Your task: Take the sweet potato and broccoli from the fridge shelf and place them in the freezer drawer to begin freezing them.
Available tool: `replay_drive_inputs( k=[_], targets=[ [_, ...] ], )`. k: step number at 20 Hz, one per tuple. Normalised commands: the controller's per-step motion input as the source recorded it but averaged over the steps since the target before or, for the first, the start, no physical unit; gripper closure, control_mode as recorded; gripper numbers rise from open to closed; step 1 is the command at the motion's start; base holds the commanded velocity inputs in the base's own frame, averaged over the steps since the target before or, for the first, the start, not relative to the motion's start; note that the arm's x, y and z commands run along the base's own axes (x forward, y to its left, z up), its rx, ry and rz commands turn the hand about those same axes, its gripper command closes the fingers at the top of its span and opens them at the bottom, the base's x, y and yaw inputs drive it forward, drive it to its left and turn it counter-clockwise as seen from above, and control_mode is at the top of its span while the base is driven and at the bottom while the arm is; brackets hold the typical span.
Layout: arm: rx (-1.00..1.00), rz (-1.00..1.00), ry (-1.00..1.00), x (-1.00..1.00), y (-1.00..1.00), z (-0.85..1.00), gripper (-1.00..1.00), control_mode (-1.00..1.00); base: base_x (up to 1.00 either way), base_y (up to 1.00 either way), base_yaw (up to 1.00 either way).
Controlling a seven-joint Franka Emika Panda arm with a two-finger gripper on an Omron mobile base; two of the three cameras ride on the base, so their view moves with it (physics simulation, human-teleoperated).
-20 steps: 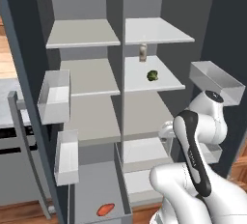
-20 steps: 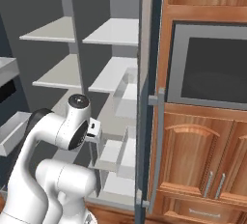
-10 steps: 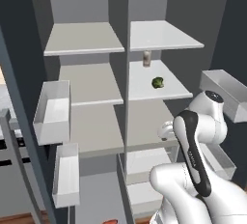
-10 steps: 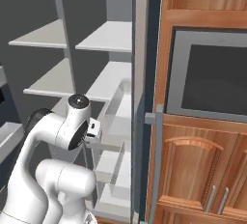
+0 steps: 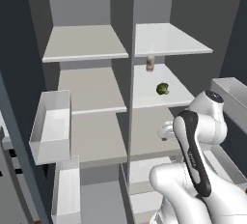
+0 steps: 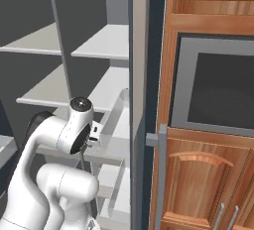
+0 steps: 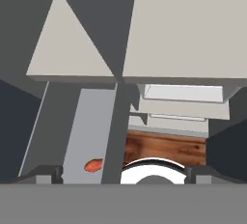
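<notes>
The fridge shelves stand open in the left base view, with the broccoli on the right-hand middle shelf, a small bottle just behind it toward 11 o'clock. The hand view looks down into the freezer drawer, where the sweet potato lies at 7 o'clock, long axis pointing 3 to 9. The arm is folded upright; whether the gripper's fingers are apart cannot be told.

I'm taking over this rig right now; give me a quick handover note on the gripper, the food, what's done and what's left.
Gripper: fingertips barely show in the hand view, so open or shut is unclear; nothing visibly held.
Sweet potato: lying in the freezer drawer, so that part looks done.
Broccoli: on the right-hand fridge shelf, below and right of a small bottle.
Left: fetch the broccoli and put it in the drawer.
</notes>
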Motion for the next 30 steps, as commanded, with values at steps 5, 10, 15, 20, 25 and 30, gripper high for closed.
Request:
replay_drive_inputs(
  k=[5,10,15,20,25,30],
  targets=[
    [0.0,0.0,0.0,0.0,0.0,0.0,-1.0,1.0,0.38,0.09,0.0],
    [0.0,0.0,0.0,0.0,0.0,0.0,-1.0,1.0,0.35,0.04,0.0],
    [-0.03,-0.01,-0.05,0.0,0.0,0.05,-1.0,-1.0,0.06,0.0,0.0],
    [-0.11,-0.1,-0.29,0.0,0.0,0.17,-1.0,-1.0,0.0,0.0,0.0],
    [-0.18,-0.29,-0.04,0.18,0.0,0.0,-1.0,-1.0,0.0,0.0,0.0],
    [-0.16,-0.25,0.0,0.4,-0.06,0.01,-1.0,-1.0,0.0,0.0,0.0]
  ],
)
